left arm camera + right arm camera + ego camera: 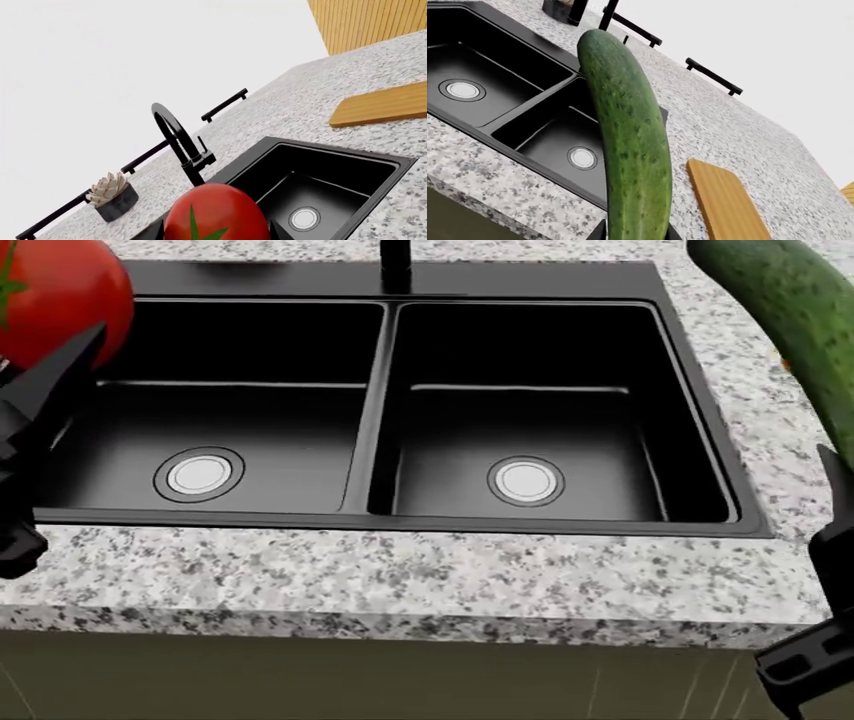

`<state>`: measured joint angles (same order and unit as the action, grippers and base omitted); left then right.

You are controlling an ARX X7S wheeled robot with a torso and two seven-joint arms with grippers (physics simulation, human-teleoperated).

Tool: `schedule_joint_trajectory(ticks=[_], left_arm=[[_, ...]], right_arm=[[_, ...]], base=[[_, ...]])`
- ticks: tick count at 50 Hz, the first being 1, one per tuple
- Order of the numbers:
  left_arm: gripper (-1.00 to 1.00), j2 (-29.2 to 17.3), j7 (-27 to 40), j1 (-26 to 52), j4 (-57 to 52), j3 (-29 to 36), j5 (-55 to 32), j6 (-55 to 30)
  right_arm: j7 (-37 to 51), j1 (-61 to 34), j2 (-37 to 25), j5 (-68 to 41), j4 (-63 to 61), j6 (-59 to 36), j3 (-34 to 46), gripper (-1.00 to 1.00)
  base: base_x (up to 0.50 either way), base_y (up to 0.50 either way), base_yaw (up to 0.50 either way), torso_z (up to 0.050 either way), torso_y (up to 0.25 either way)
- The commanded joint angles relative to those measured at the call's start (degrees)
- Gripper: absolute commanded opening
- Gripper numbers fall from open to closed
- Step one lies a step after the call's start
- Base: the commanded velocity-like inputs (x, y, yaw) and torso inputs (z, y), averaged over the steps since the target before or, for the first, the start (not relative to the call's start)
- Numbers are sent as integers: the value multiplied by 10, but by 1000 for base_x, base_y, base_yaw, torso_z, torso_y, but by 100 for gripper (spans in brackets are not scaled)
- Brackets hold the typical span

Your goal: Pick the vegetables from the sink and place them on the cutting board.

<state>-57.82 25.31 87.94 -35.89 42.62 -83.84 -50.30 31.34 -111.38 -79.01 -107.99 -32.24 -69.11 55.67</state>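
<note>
My left gripper [215,231] is shut on the red tomato [215,212], which hangs above the left basin of the black sink [384,400]; in the head view the tomato [60,290] is at the top left. Held well above the counter to the right of the sink, the long green cucumber [630,145] has my right gripper [635,233] shut on its lower end, and its upper part [794,310] shows at the head view's top right. Both basins are empty. The wooden cutting board [724,205] lies flat on the counter to the right of the sink, beyond the head view's edge.
A black faucet [175,142] rises behind the sink's divider. A potted succulent [113,196] stands left of it on the speckled granite counter [427,575]. A black rail [223,105] runs along the white back wall. A wooden panel [367,22] stands past the board.
</note>
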Motion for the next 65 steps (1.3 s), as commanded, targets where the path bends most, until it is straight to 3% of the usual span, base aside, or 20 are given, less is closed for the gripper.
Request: schedule_joint_trajectory(ticks=[1, 15, 22, 37, 65], left_arm=[[-100, 19, 3, 4, 15, 3, 6, 4], [-100, 32, 2, 30, 25, -2, -5, -6], [-100, 20, -5, 26, 22, -7, -5, -1], [-100, 6, -6, 24, 18, -12, -6, 1], [-100, 6, -11, 12, 19, -9, 9, 7]], right_arm=[[0, -22, 15, 9, 18, -22, -12, -100], [1, -21, 22, 11, 28, -13, -18, -100], [3, -61, 38, 6, 41, -77, -23, -100], [57, -42, 41, -27, 30, -36, -17, -100], [63, -25, 47, -14, 24, -21, -18, -100]], base=[[0, -500, 0, 0, 0], [0, -500, 0, 0, 0], [0, -500, 0, 0, 0], [0, -500, 0, 0, 1], [111, -477, 0, 0, 0]])
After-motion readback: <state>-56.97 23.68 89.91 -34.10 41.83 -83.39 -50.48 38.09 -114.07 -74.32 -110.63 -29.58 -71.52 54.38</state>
